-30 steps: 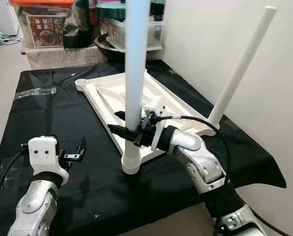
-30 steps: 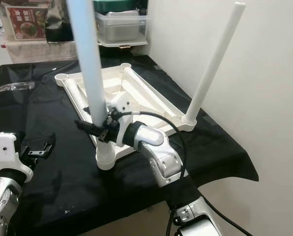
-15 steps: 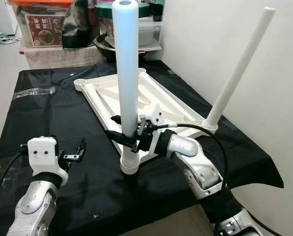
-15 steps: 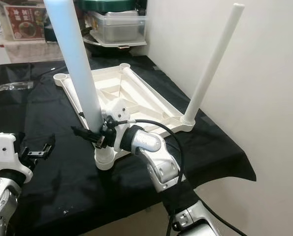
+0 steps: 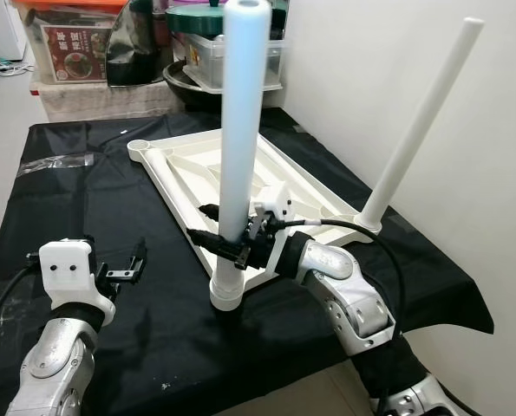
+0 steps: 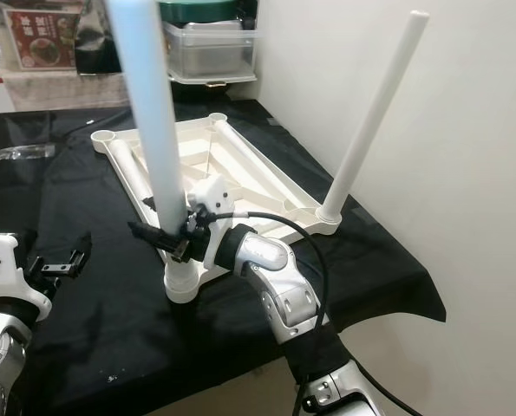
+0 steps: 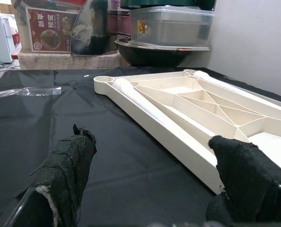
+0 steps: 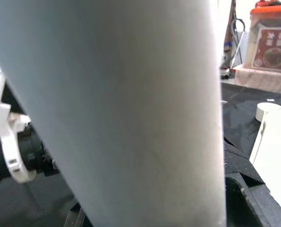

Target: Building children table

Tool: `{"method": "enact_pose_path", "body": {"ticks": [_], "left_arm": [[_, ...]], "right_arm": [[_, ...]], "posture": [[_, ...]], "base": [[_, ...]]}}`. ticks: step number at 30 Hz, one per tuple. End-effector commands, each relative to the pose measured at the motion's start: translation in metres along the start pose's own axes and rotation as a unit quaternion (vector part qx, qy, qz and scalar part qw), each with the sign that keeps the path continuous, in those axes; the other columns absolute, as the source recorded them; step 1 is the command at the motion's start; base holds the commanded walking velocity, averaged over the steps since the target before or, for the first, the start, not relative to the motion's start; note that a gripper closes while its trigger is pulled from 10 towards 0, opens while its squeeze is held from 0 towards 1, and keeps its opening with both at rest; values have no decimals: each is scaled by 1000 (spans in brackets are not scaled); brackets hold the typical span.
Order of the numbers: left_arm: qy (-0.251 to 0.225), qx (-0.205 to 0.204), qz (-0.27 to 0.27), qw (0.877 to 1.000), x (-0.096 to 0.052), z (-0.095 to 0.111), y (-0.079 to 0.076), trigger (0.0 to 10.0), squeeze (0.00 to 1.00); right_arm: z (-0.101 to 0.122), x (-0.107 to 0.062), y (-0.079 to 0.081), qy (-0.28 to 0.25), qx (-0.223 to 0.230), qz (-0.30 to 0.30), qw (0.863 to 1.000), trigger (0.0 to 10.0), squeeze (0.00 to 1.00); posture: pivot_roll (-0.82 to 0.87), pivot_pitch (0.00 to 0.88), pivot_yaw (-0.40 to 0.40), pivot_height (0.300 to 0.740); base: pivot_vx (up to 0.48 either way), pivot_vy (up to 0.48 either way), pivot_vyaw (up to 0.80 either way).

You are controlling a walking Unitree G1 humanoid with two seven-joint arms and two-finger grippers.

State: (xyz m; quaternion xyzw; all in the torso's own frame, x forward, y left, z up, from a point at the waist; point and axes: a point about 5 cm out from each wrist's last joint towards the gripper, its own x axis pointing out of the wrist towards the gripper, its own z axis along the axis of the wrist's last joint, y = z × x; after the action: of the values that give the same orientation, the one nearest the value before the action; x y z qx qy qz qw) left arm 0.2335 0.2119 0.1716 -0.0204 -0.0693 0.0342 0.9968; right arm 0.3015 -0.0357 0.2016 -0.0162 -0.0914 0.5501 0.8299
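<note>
A cream table top point(image 5: 279, 178) lies upside down on the black cloth. A white leg point(image 5: 424, 113) stands in its near right corner socket. My right gripper point(image 5: 232, 248) is shut on the lower part of a second white leg point(image 5: 240, 113), which stands nearly upright in the near left corner socket point(image 5: 225, 296). In the right wrist view this leg point(image 8: 131, 109) is pressed close to the camera. My left gripper point(image 5: 124, 269) hovers open over the cloth, left of the table top, and holds nothing. In the left wrist view its fingers point(image 7: 67, 165) stand wide apart before the table top point(image 7: 187, 99).
Storage boxes point(image 5: 71, 52) and a lidded plastic container point(image 5: 214, 56) are stacked behind the table. A clear plastic wrapper point(image 5: 54, 162) lies on the cloth at far left. A white wall point(image 5: 370, 78) runs close along the right side. The cloth's front edge point(image 5: 266, 377) is near my body.
The held leg's top leaned left half a second ago and has swung back right, closer to upright. My right gripper stays shut on it. The left arm has hardly moved.
</note>
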Motion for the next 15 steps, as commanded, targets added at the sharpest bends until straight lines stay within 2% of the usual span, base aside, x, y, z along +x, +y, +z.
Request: {"method": "enact_pose_path", "body": {"ticks": [1, 9, 15], "left_arm": [[7, -2, 6, 1000, -2, -1, 2, 10000, 0], [7, -3, 10, 1000, -2, -1, 4, 10000, 0], [9, -6, 7, 1000, -1, -2, 3, 10000, 0]], "right_arm": [[-16, 4, 10, 22, 65, 22, 997, 10000, 0], [-18, 10, 6, 17, 123, -8, 992, 10000, 0], [-21, 9, 3, 29, 144, -21, 989, 10000, 0]], "posture": [[158, 0, -109, 740], [160, 0, -111, 740], [150, 0, -110, 740]], "base": [[0, 0, 0], [0, 0, 0], [0, 0, 0]]}}
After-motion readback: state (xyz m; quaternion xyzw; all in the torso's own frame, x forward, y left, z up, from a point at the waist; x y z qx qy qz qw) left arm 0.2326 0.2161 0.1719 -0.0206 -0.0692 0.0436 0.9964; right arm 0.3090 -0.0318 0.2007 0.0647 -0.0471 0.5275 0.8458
